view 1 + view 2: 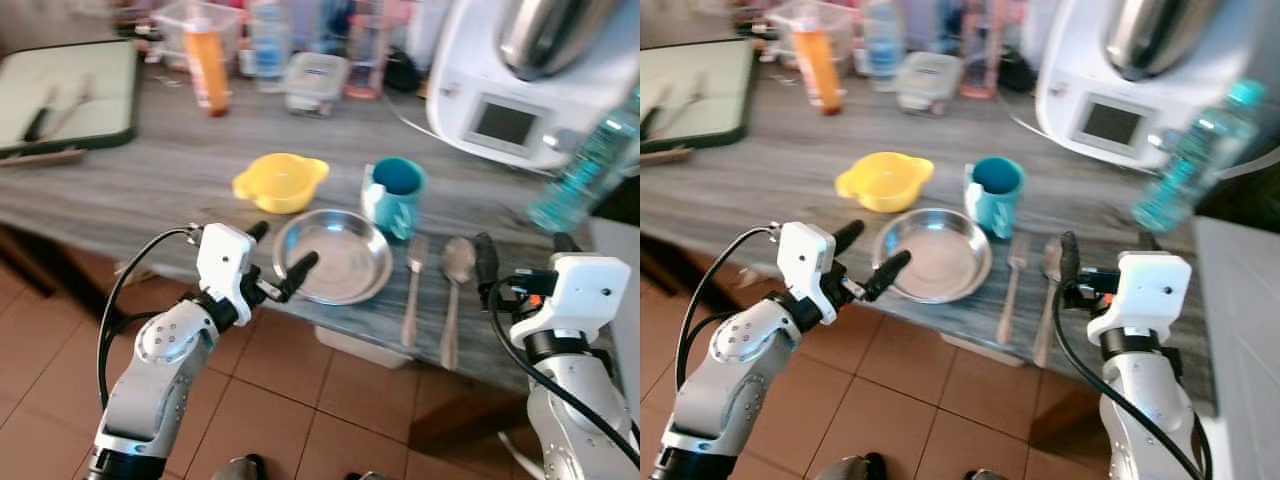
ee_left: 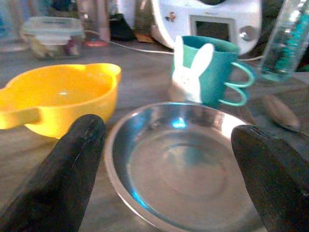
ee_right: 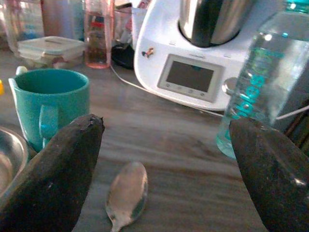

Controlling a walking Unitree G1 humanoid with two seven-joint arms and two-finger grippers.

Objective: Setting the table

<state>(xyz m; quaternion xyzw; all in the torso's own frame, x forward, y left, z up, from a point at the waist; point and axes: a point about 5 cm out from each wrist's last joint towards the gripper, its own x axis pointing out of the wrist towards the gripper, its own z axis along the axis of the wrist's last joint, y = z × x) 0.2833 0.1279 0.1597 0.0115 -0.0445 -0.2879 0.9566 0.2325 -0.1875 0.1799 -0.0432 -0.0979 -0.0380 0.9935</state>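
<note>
A round steel plate (image 1: 335, 255) lies near the front edge of the grey wooden table (image 1: 150, 180). Behind it stand a yellow bowl (image 1: 280, 182) and a teal cup (image 1: 395, 197) with a white rabbit figure. A fork (image 1: 414, 285) and a spoon (image 1: 455, 290) lie side by side just right of the plate. My left gripper (image 1: 285, 245) hovers open at the plate's left rim, holding nothing. To the right of the spoon, my right gripper (image 1: 525, 250) is open and holds nothing; its wrist view looks over the spoon's bowl (image 3: 128, 191).
A white kitchen machine (image 1: 510, 90) and a clear water bottle (image 1: 590, 165) stand at the back right. An orange bottle (image 1: 207, 65) and a plastic container (image 1: 315, 80) sit at the back. A dark-rimmed tray (image 1: 65, 95) lies far left. Tiled floor (image 1: 300, 400) is below.
</note>
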